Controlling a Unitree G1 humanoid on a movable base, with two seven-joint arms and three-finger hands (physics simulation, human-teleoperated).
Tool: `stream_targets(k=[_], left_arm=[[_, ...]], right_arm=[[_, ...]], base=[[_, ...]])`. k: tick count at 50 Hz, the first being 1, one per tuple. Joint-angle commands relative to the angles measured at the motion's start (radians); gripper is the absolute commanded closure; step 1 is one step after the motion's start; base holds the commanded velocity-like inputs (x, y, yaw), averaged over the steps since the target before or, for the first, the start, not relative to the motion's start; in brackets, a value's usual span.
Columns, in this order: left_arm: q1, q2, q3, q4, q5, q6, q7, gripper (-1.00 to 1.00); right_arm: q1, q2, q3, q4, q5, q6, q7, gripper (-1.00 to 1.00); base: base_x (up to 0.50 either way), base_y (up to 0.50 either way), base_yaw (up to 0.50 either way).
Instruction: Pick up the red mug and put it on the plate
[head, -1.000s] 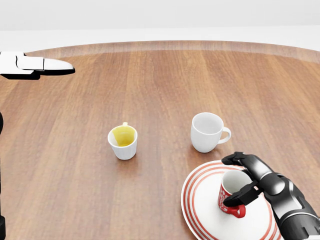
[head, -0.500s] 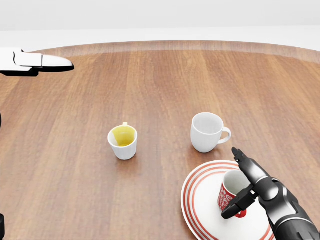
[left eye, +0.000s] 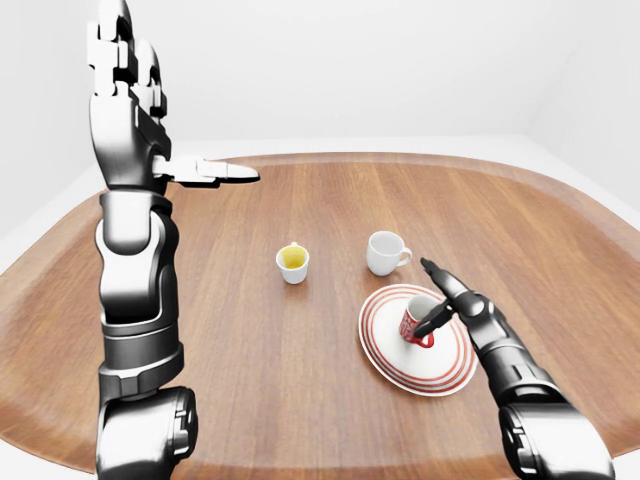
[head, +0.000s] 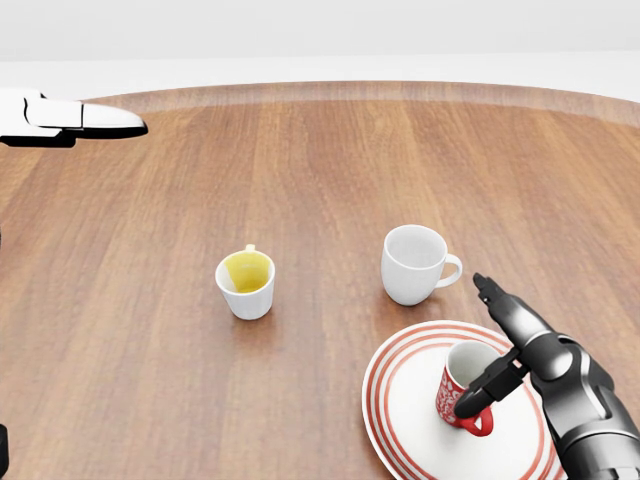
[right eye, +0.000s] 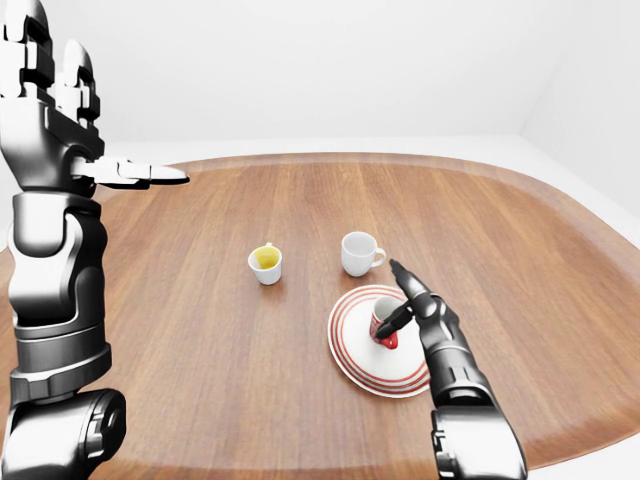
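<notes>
Right robot hand (head: 510, 345) open beside red mug (head: 462, 385); eye views show arms.

Three mugs stand on one wooden table (head: 320, 160): one red mug (head: 459, 385), one white mug (head: 412, 263), and one smaller white mug (head: 246, 284) with a yellow inside. There is one plate (head: 400, 410), white with red rings, and it carries one of the three mugs, the red one; the other two sit on the bare wood. Two robot arms show, each ending in one hand: a left hand (left eye: 210, 171) and a right hand (head: 510, 340). That makes four pieces of crockery in all and two hands.
</notes>
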Motion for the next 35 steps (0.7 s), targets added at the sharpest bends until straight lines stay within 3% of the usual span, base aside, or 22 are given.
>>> stream_targets(k=[1, 35], left_arm=[[-0.006, 0.004, 0.001, -0.008, -0.001, 0.000, -0.001, -1.00], [-0.067, 0.036, 0.006, -0.065, 0.000, 0.000, -0.012, -1.00]], right_arm=[[0.039, -0.015, -0.027, -0.184, -0.022, 0.048, 0.078, -1.00], [0.065, -0.065, -0.103, -0.659, -0.116, 0.048, 0.386, -1.00]], base=[[0.00, 0.00, 0.00], [0.00, 0.00, 0.00]])
